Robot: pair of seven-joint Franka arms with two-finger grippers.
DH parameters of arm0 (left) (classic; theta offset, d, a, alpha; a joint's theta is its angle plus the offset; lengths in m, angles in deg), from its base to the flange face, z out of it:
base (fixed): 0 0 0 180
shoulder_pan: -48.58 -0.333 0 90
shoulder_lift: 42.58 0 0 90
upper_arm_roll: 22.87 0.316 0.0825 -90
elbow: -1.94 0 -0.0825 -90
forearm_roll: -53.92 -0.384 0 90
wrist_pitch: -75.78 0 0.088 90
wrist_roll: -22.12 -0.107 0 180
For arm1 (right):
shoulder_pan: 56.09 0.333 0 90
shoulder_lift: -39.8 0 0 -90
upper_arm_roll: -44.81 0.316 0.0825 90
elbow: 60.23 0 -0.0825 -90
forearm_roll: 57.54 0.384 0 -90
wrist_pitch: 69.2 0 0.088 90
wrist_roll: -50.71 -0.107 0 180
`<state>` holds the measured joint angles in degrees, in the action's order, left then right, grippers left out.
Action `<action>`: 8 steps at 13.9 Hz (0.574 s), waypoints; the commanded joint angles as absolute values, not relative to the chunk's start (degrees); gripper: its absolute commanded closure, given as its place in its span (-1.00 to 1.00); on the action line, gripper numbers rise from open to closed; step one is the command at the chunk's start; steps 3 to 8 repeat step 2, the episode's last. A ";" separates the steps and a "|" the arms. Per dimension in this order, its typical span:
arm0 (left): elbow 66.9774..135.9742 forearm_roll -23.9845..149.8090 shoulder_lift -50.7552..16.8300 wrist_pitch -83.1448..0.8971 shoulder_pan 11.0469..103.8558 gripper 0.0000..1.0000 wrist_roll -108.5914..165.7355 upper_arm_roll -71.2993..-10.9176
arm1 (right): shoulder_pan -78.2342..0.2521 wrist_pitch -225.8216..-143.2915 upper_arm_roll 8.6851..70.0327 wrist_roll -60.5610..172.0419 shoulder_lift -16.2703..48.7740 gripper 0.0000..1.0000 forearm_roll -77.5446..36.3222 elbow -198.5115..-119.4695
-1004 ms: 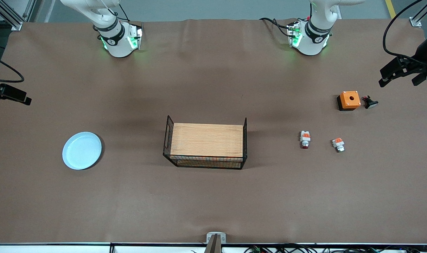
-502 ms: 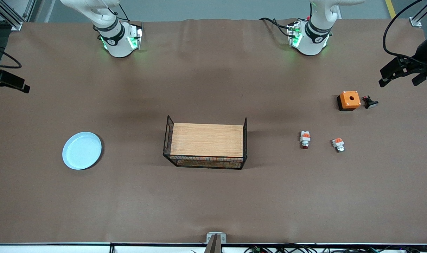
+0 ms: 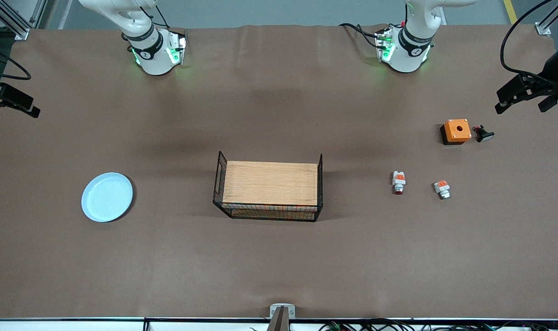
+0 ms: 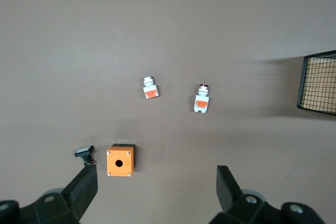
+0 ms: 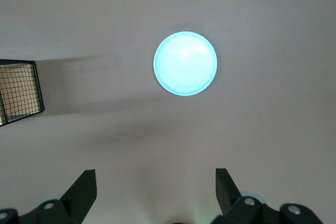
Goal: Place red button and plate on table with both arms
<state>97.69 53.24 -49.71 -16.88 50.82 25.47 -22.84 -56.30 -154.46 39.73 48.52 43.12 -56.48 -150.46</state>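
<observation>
Currently both pincers hang high with fingers spread wide and nothing between them. Left pincer (image 3: pixel 522 99) is up over the left arm's end of the worktop (image 3: pixel 279 266); right pincer (image 5: pixel 156 190) is up over the right arm's end. Red button (image 3: pixel 398 182) lies flat on the worktop, beside a similar grey-tipped piece (image 3: pixel 442 188), both nearer the front camera than the orange box (image 3: pixel 457 130). Plate (image 3: pixel 107 196) sits on the worktop toward the right arm's end, well apart from the wire rack (image 3: pixel 270 186) in the middle.
</observation>
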 commanded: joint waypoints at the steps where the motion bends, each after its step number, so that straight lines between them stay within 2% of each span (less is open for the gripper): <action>1: 96.16 54.10 -49.09 -15.63 50.95 -0.99 25.64 -22.87 | -56.00 -156.39 39.97 48.95 47.27 -1.00 -57.28 -155.15; 8: 96.16 54.10 -49.09 -15.63 50.95 -0.99 25.72 -22.87 | -55.91 -156.39 40.06 48.95 47.27 -1.00 -57.28 -155.15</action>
